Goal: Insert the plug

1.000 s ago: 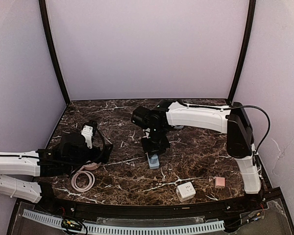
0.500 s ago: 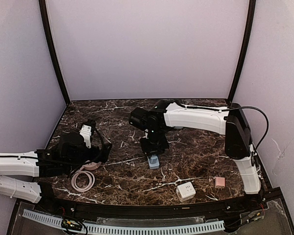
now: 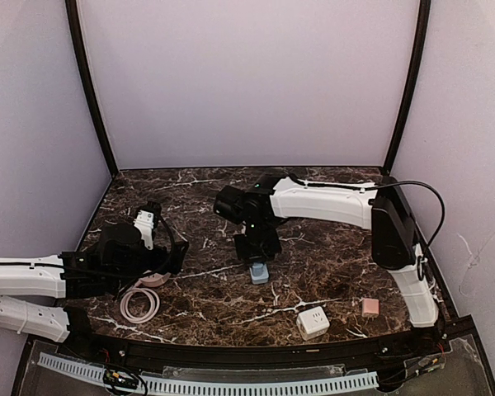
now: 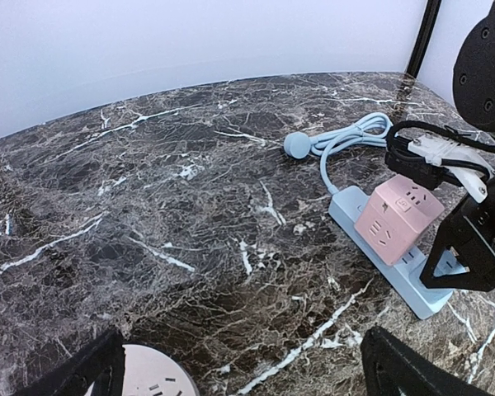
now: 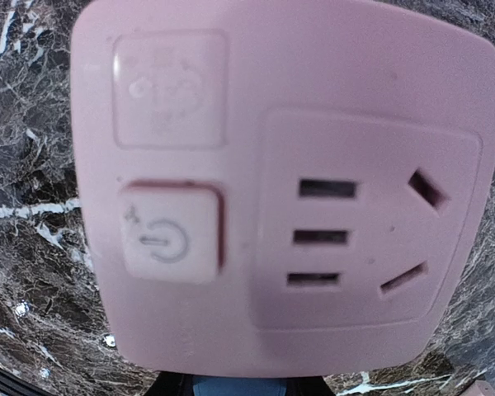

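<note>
Pink cube (image 4: 398,216) atop blue strip (image 4: 345,210).

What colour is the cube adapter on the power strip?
The cube-shaped adapter is pink, clearest in the left wrist view.

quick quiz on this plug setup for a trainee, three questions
1. True or false: the pink cube sits on the blue strip.
2. Which arm has its jaws wide open?
3. The white cube lies: A loose on the table, B on the strip, C in the left jaws.
Key: 1 true; 2 the left arm; 3 A.
</note>
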{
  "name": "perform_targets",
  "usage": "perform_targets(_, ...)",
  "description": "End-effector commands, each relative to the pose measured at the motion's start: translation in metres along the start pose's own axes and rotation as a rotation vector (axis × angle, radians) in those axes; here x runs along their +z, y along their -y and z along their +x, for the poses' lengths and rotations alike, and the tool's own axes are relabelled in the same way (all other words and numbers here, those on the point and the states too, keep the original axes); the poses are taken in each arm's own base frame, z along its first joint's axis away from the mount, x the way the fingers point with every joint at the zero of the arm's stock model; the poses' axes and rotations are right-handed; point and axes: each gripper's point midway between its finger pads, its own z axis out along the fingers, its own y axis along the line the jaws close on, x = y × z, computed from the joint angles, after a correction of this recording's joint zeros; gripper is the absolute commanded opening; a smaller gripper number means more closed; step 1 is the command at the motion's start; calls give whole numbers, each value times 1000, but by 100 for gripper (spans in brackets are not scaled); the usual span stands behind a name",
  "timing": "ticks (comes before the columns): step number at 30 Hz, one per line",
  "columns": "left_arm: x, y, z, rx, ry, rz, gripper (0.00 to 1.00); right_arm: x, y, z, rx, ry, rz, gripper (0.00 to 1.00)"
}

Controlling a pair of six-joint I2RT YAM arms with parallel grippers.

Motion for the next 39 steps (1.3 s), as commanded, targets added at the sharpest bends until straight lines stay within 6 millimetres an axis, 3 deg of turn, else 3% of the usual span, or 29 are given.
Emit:
perform_targets(1,-1,-7,5,18,-6,-19,100,83,50,-10,-14,13,255,0)
perform_targets(12,1,-7,7,24,-12,-25,100,95,51,-6,-15,5,252,0)
perform_targets(18,1,-7,7,26,-14,-27,100,71,40,-25,-19,89,198,0)
perform_targets(21,1,-8,7,28,-14,-31,100,53,33,-35,-20,140,151,11)
perform_targets(25,0,-9,7,28,-13,-35,100,30,31,-48,-18,206,122,41)
perform_targets(31,0,-8,7,27,-12,-27,100,-1,23,-59,-18,276,45,72)
perform_targets(39,1,2,9,35,-24,29,100,-61,6,-62,-58,374,-150,81)
